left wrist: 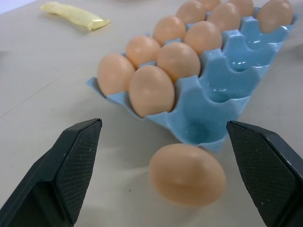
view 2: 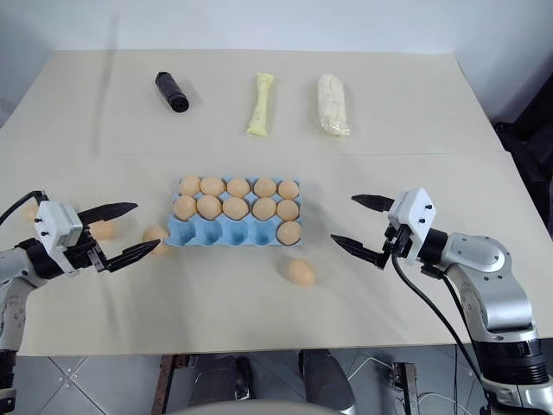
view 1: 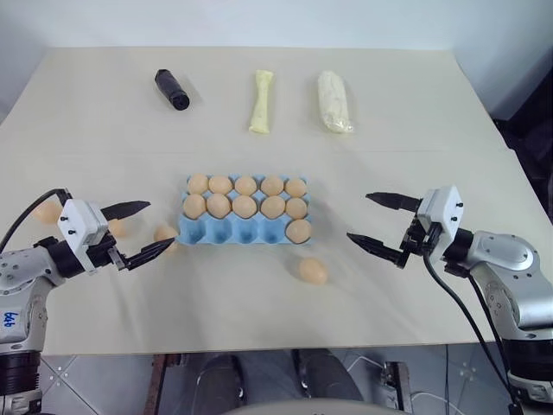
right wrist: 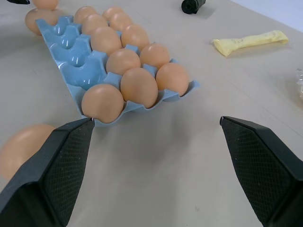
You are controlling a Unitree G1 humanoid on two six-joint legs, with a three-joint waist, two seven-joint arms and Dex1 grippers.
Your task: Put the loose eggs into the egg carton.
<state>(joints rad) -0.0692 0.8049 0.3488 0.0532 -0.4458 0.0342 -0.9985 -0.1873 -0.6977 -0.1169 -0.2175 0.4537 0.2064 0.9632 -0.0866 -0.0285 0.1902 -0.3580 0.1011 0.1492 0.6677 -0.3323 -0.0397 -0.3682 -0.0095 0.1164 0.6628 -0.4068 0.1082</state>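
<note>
One loose egg (left wrist: 187,174) between spread left fingers (left wrist: 71,165), untouched.

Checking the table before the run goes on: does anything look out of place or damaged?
Four eggs lie loose on the table outside the carton: one near its front right corner, three off its left end. Four front cups are empty. Nothing looks cracked or spilled.
</note>
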